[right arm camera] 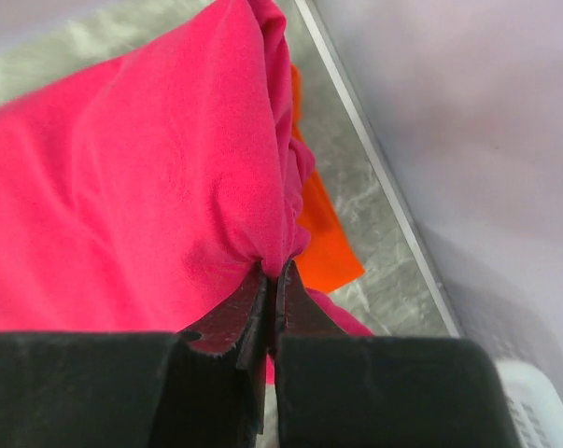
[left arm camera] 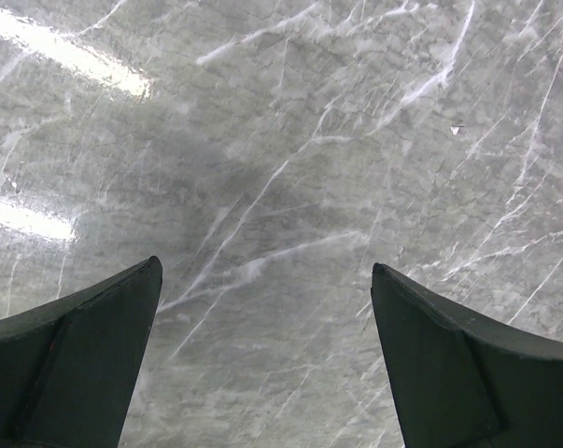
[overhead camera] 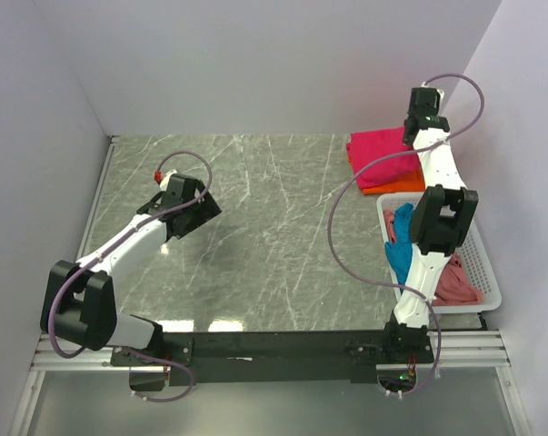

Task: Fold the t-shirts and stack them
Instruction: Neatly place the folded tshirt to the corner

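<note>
The crimson-magenta t-shirt (overhead camera: 383, 156) lies folded at the back right on top of the orange t-shirt (overhead camera: 396, 187). My right gripper (right arm camera: 275, 273) is shut on a pinched edge of the crimson-magenta t-shirt (right arm camera: 141, 168), with the orange t-shirt (right arm camera: 323, 238) showing beneath it. A teal-blue t-shirt (overhead camera: 400, 245) and a dusty pink t-shirt (overhead camera: 455, 282) lie in the white basket (overhead camera: 484, 277). My left gripper (left arm camera: 265, 271) is open and empty above bare marble at the left (overhead camera: 190, 211).
The white lattice basket stands at the right edge, under my right arm (overhead camera: 437, 218). A white wall (right arm camera: 468, 121) runs close beside the stacked shirts. The marble table (overhead camera: 264, 236) spreads between the arms.
</note>
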{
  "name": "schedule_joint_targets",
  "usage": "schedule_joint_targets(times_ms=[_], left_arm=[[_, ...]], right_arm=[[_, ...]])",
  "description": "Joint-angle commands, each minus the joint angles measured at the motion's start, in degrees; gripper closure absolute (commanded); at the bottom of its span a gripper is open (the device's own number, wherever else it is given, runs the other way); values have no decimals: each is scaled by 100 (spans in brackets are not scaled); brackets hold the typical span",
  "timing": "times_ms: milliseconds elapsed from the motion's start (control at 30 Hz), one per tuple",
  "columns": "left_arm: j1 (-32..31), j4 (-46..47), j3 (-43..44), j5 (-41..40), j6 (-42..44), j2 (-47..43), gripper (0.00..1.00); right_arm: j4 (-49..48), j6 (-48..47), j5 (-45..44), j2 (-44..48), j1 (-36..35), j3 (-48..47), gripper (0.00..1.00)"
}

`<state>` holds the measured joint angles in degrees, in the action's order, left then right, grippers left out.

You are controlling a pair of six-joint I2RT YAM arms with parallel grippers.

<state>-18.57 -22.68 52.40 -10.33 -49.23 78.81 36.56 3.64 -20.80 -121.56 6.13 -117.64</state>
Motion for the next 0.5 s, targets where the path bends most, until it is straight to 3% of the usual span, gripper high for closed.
schedule_joint_targets(times_ms=[0, 133, 300, 367, 467], left_arm=[[-7, 18, 297, 13, -25, 38, 0], [-7, 0, 341, 5, -16, 135, 1], [-7, -26, 393, 13, -25, 170, 1], [-7, -35, 402, 31, -34, 144, 1], [-7, -79, 394, -13, -42, 4, 1]], right_arm=[[-210, 58, 330, -446, 256, -109, 100], [27, 110, 226, -974, 415, -452, 96], [62, 260, -99, -1221, 486, -549, 32], [88, 304, -240, -1195, 486, -601, 23], [159, 383, -241, -863, 486, -672, 21]])
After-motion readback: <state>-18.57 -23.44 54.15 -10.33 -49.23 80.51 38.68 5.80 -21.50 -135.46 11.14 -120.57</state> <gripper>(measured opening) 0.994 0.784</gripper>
